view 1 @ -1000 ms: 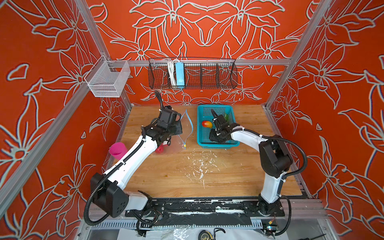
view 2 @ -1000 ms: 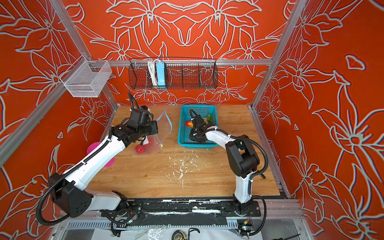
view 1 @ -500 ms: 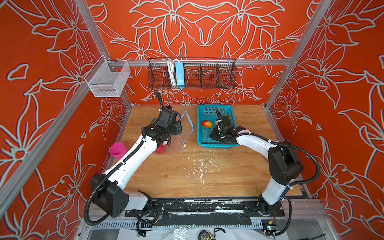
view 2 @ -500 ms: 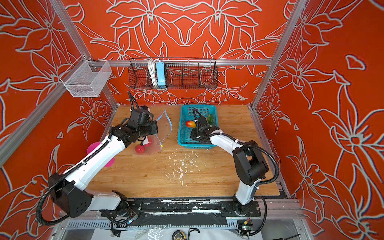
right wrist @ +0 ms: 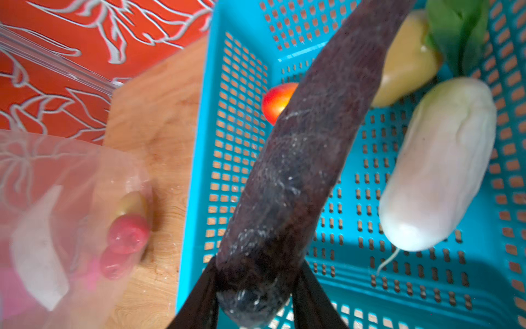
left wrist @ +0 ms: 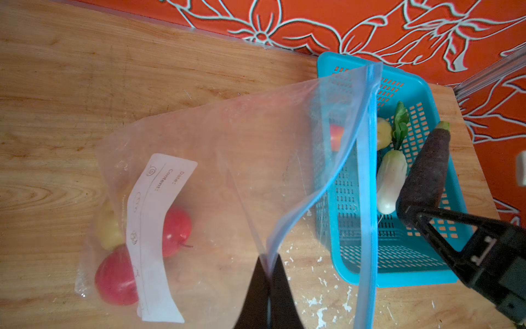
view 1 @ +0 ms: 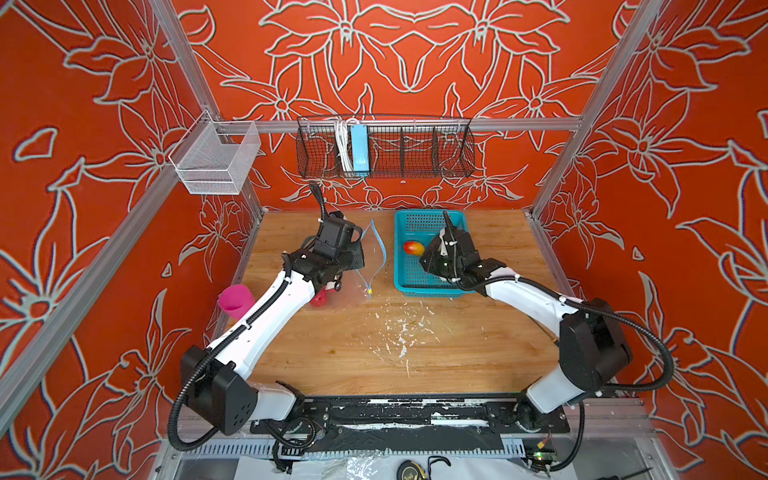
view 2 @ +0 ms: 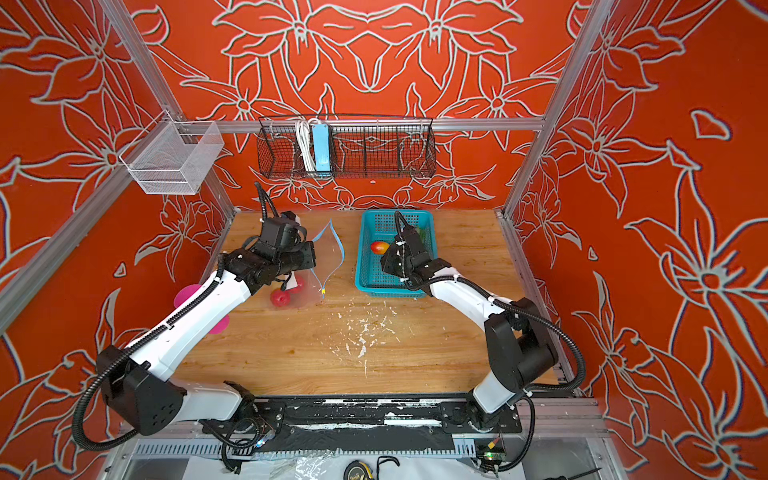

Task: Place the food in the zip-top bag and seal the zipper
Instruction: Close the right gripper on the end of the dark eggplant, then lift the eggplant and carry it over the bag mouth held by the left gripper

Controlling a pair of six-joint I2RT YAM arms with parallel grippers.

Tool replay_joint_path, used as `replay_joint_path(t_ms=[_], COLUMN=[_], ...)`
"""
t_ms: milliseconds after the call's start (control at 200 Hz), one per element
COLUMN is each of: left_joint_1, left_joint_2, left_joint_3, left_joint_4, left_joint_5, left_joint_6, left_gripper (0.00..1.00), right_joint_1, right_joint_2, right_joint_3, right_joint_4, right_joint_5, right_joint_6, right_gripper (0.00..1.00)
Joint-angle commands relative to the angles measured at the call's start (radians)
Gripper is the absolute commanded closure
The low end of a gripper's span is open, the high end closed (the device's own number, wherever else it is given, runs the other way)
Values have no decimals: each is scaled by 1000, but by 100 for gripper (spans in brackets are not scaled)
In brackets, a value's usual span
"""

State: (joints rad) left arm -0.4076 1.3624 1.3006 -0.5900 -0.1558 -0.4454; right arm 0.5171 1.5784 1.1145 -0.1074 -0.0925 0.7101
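The left hand [left wrist: 269,266], its fingers pressed together, pinches one lip of the bag [left wrist: 227,136] and holds that lip up off the desk [view 1: 374,353]. The bag's mouth gapes toward the basket [left wrist: 398,275], which stands just beside it. The blue zipper [left wrist: 367,171] runs along both lips. In both top views they bow apart and meet again at the small yellowish slider [view 1: 369,292], at the end nearer the robot's base. Deep in the bag, two apples [left wrist: 116,279] and a potato [left wrist: 106,228] lie bunched together, partly behind the white label [left wrist: 153,228].

Over the basket, the right hand [right wrist: 256,287] clamps the blunt end of the eggplant [right wrist: 313,148] between its two black fingers. The eggplant slants up and away from the hand, its green stem end reaching past the basket's far rim in the left wrist view. It appears clear of the basket floor, though the views do not settle whether it touches anything there.

Inside the basket lie the radish [right wrist: 435,171], a second potato [right wrist: 404,62] by the radish's green leaves, and a red-yellow fruit [right wrist: 277,102], which sits apart on the side nearer the bag. A pink cup [view 1: 235,301] stands at the desk's left edge, beside the left arm.
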Motion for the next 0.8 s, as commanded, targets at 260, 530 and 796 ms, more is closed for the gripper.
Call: replay_joint_path(t_ms=[260,530,796], left_joint_1=[-5,-5,-6], left_joint_2=[-13,-15,-17], left_joint_3=[9,11,9], left_joint_4=[-4,-4,-4], left_joint_5=[0,7,6], left_joint_6=[4,2,2], left_gripper=[100,100,100], right_joint_1=[77,145,180], right_joint_2=[-71,-95,-117], right_joint_3=[11,55,81], right_joint_4=[69,74,90], right_joint_5=[15,28,30], right_joint_6=[-60,-111,-138], right_gripper=[70,70,70])
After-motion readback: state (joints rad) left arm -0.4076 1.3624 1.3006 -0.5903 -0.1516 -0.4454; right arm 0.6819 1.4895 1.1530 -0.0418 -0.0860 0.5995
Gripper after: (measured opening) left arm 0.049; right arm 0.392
